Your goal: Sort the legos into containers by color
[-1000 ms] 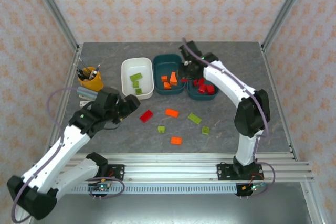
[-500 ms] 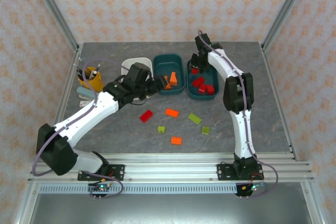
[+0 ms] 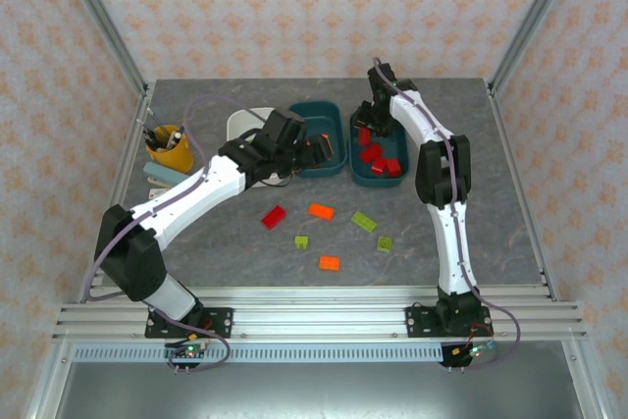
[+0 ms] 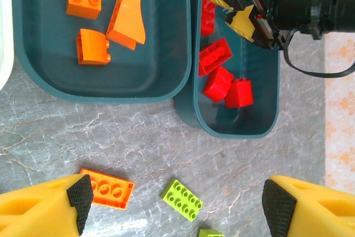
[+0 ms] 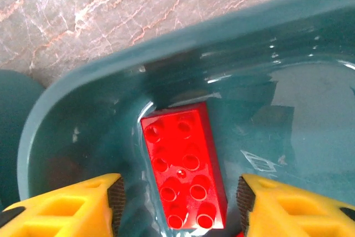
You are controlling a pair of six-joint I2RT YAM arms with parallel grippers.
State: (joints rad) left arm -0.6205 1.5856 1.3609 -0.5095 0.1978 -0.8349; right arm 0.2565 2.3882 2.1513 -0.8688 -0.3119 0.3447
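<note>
1. My left gripper (image 4: 175, 206) has its two yellow fingers (image 4: 41, 203) wide apart, one at each lower corner of its wrist view; nothing is between them, so it is open and holds no brick
2. Beyond these fingers lies the middle teal tub (image 4: 166, 90), and three orange bricks (image 4: 93, 46) lie inside it, all well apart from the fingers
3. Beyond and to the right of the left gripper is the right teal tub (image 4: 266, 131), just beside the middle one; their rims seem to touch. Several red bricks (image 4: 218, 83) lie in it
4. Under the gap between the left fingers I see the grey table (image 4: 83, 137). A loose orange brick (image 4: 106, 188) lies close to the left finger, and a lime green brick (image 4: 182, 199) lies about midway between the two
5. My right gripper (image 5: 177, 209) is down in the far end of the right teal tub. Its jaws are apart, and a red eight-stud brick (image 5: 180, 154) lies flat on the tub floor between them, with a gap on each side. No pad touches it, so this gripper is open and grips nothing
6. From above, the white tub (image 3: 238, 125) is to the left of the left gripper, partly hidden by that arm, and the cup of pens (image 3: 169, 149) is further left
7. On the near side of both grippers, toward the arm bases, lie also a loose red brick (image 3: 274, 216), a second orange brick (image 3: 329, 263) and two small green bricks (image 3: 301, 241)
</note>
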